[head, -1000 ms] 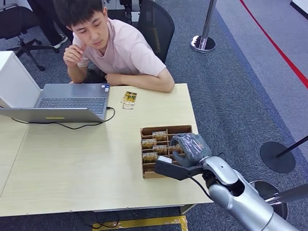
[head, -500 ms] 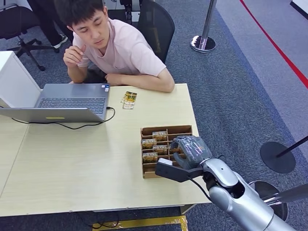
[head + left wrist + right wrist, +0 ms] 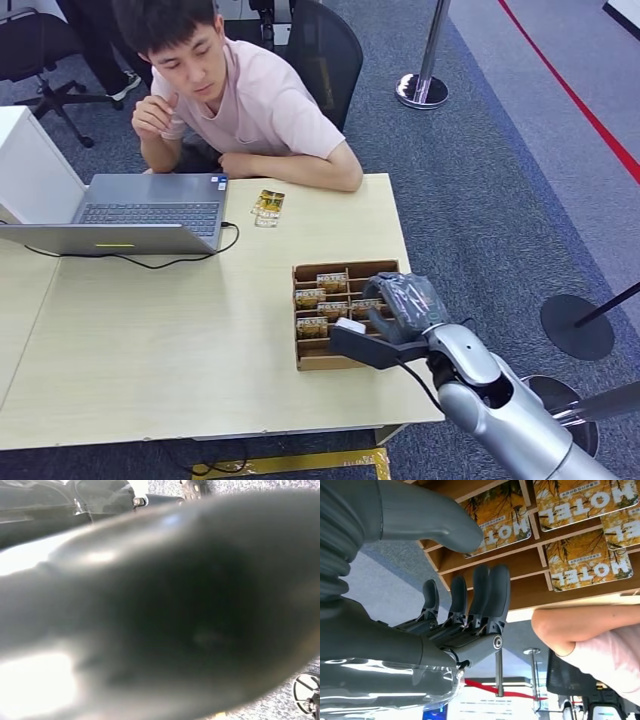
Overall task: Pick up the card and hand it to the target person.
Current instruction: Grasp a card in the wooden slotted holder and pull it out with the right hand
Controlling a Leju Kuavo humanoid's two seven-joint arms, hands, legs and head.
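A brown cardboard box (image 3: 345, 268) with dividers stands near the table's right edge and holds several yellow HOTEL cards (image 3: 332, 283). My right hand (image 3: 400, 303) hovers over the box's right part, palm down. In the right wrist view its thumb (image 3: 433, 517) and fingers (image 3: 490, 595) are spread apart with nothing between them, the thumb tip close to one card (image 3: 508, 527). More cards (image 3: 588, 562) lie in neighbouring slots. A person (image 3: 249, 100) in a pink shirt sits at the far side, forearm on the table. A glossy part of my left hand (image 3: 75, 500) shows, blurred.
An open laptop (image 3: 143, 215) with a black cable sits at the table's left. Two loose cards (image 3: 268, 207) lie near the person's arm. A black office chair (image 3: 324, 50) and stanchion bases (image 3: 577, 325) stand on the carpet.
My right hand has shifted slightly forward and to the right over the box. The person and the cards have not moved.
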